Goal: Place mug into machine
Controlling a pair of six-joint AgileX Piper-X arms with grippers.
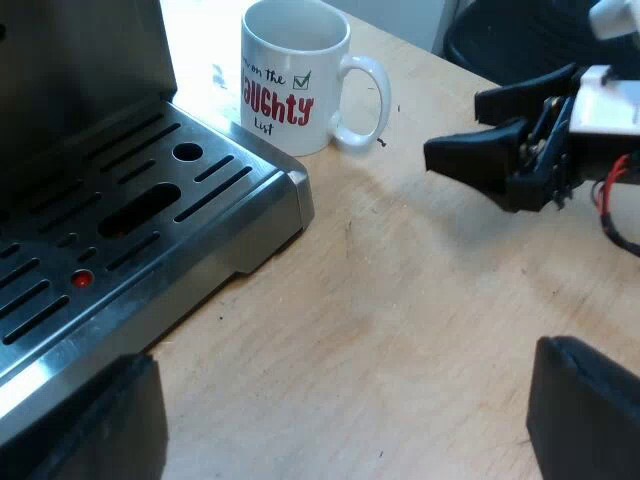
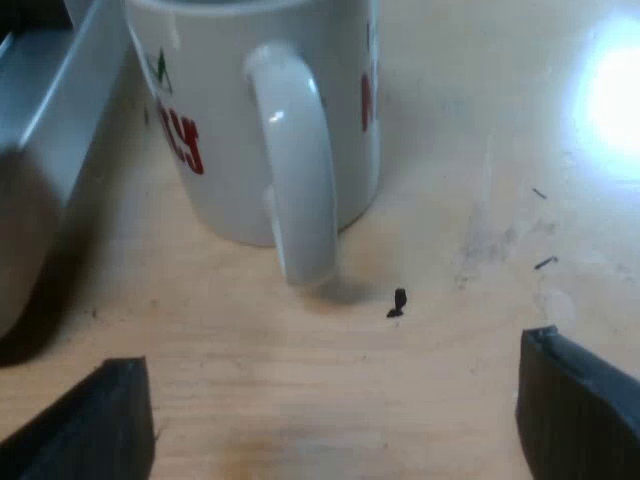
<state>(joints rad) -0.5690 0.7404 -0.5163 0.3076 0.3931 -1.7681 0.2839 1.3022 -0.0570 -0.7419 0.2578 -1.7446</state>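
Approach step: mug (image 2: 215, 120) stands on the counter (image 2: 470, 330) just beside the espresso machine's drip tray (image 1: 150, 210), handle (image 2: 295, 170) facing the right tool (image 2: 335, 425), released and empty; next move, by judgement: close on the handle, lift onto tray.

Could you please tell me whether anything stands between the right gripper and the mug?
Nothing visible does: only bare table, with one tiny dark speck, lies between the open right gripper and the mug, whose handle faces it.
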